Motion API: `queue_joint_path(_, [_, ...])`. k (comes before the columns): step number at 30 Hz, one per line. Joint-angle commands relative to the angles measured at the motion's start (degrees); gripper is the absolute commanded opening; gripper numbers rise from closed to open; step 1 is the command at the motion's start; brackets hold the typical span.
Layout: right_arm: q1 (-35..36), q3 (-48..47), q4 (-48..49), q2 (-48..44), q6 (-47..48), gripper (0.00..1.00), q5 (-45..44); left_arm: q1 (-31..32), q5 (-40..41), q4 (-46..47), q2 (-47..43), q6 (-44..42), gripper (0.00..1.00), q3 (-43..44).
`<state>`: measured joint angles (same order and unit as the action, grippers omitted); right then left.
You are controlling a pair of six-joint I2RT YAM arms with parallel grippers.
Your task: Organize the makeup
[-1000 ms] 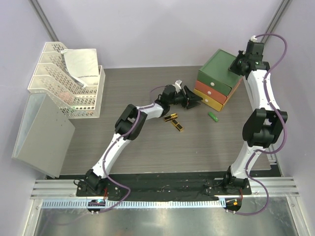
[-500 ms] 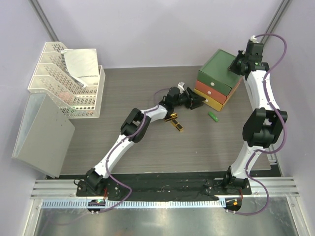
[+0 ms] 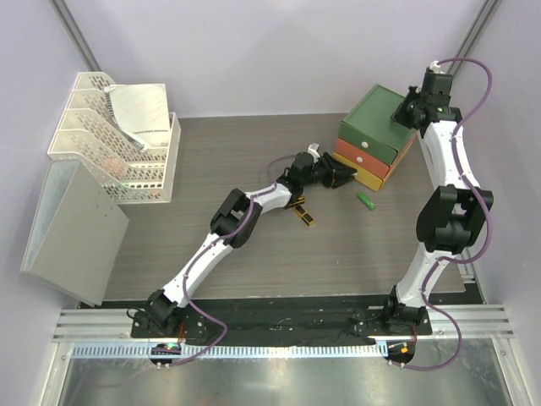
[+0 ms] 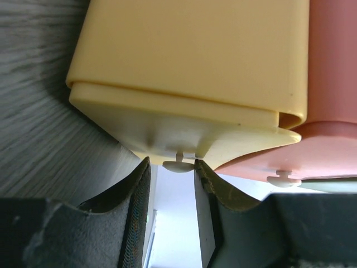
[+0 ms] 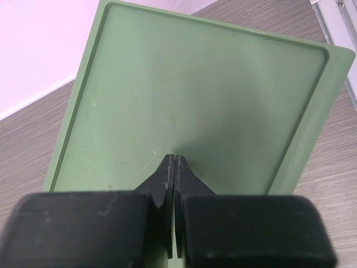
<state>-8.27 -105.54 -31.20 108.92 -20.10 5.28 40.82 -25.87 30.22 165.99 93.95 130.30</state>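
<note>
The stacked drawer box (image 3: 372,144), green over orange over yellow, stands at about 1 o'clock on the table (image 3: 254,262). The left gripper (image 3: 347,175) is at the front of the yellow drawer (image 3: 369,179), on the 8 o'clock side of the box; how its jaws stand is not clear from above. The right gripper (image 3: 412,114) is over the 2 o'clock corner of the green top. A green tube (image 3: 368,202) lies near the box, at its 6 o'clock. A black-gold stick (image 3: 305,216) lies at 7 o'clock from the left gripper. Just beside it, a second black-gold stick (image 3: 295,201) is partly under the left arm (image 3: 245,211). A white rack (image 3: 114,144) stands at 10 o'clock.

White left arm (image 3: 194,262) and right arm (image 3: 448,161), black joints (image 3: 452,222), purple cables (image 3: 490,85), black left claw (image 4: 172,167) and right claw (image 5: 174,163).
</note>
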Motion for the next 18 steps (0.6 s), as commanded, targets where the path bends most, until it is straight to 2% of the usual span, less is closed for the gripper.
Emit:
queue_joint_path(1, [-0.2,3.1,-12.1,5.7,2.1,0.01,-1.4,0.1,4.0,2.0,1.0,1.1,0.37,1.2])
queue_joint_path(4, [-0.2,3.1,-12.0,5.9,2.1,0.01,-1.4,0.1,4.9,2.4,1.8,2.1,0.36,2.1])
queue_joint_path(13, [-0.2,2.9,-12.1,6.6,2.0,0.01,-1.1,0.1,4.7,4.2,2.1,3.4,0.18,2.6])
queue_joint_path(14, [-0.2,2.9,-12.1,6.7,2.0,0.01,-1.1,0.0,4.7,4.5,2.1,3.4,0.13,2.5])
queue_joint_path(18, [-0.2,2.9,-12.2,6.7,1.9,0.01,-1.0,-0.1,3.9,6.1,1.7,4.0,0.09,1.4])
